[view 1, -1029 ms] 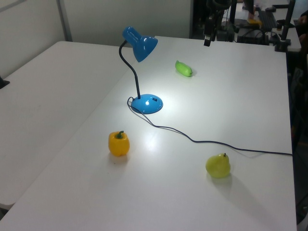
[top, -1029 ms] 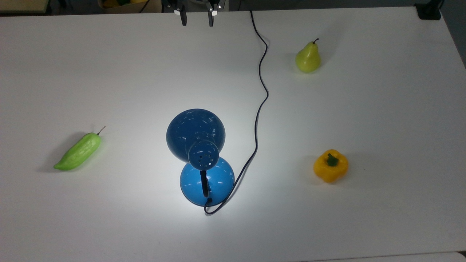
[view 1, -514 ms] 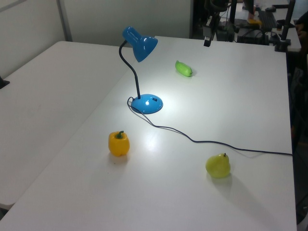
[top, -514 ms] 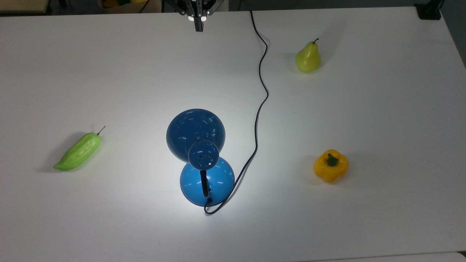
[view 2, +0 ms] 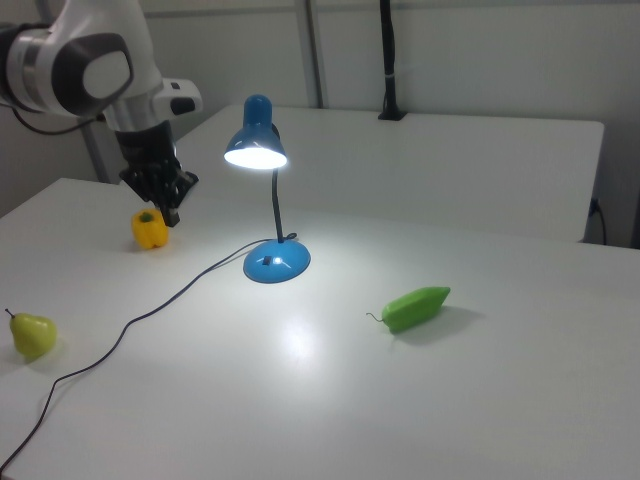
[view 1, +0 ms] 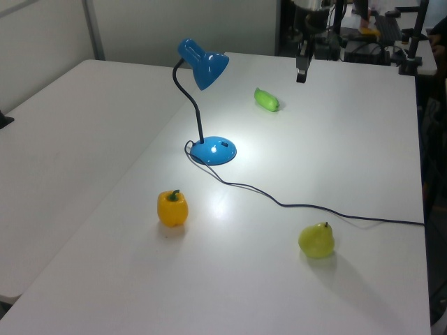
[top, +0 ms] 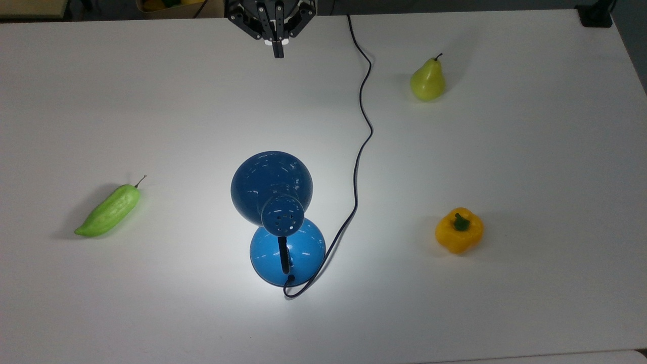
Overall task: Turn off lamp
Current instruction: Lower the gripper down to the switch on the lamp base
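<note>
Lit blue lamp [top: 277,212] on a white counter [top: 505,313]; its shade hides part of the base. Gripper [top: 277,52] at the top view's twelve o'clock edge, fingers apparently pressed together, empty, open counter between.

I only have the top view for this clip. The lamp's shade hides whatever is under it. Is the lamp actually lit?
Observer: Yes. In the right view the open mouth of the lamp glows bright white.
Operator: Where is the switch? The shade covers part of the base.
Observer: The right view shows a small dark mark on top of the base, on the side under the shade. It is likely the switch.
Operator: Is the pincer down on the table?
Observer: No. In the left view the pincer hangs in the air, clear of the table and far from the lamp.
</note>
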Available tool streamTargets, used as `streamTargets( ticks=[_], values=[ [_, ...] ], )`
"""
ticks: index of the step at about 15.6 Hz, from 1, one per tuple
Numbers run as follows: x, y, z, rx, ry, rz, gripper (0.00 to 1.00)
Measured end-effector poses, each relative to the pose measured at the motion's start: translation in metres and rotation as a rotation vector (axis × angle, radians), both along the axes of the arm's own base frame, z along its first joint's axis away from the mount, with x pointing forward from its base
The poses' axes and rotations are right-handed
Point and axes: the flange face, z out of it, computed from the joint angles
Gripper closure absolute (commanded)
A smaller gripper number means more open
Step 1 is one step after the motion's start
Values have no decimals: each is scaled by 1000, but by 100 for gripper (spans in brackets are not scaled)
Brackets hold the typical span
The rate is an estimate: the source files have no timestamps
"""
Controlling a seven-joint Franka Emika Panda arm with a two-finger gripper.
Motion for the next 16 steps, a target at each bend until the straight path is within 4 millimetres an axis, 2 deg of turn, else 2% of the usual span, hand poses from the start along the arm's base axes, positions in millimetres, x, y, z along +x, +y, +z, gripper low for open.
streamTargets(
  ticks=[4, 9, 12, 16],
  values=[
    [20, -6, -40, -10, -19, 10, 100],
    [46, -8, -86, -15, -127, 3, 100],
    [60, -7, -107, -14, -183, 1, 100],
    [74, -5, -123, -11, -256, -1, 100]
  ],
)
